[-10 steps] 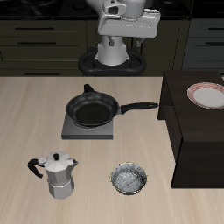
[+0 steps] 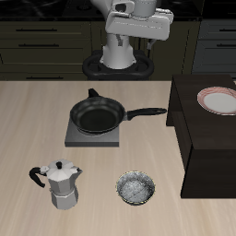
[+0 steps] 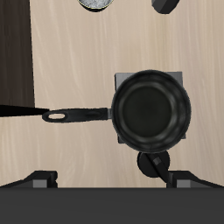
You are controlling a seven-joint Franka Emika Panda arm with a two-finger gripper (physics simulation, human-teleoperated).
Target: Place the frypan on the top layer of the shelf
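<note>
Resting on the hotplate (image 2: 95, 129) in front of the fingers: frypan (image 2: 99, 115), untouched. Gripper (image 2: 138, 20) has risen slightly since earlier; finger spread apparently open, though unclear. Shelf (image 2: 207, 138) top awaits.

arm raised, gripper (image 2: 138, 41) pointing down

No text, label, brand, number or sign can be read in either view; most surfaces shown are plain and unmarked.
</note>
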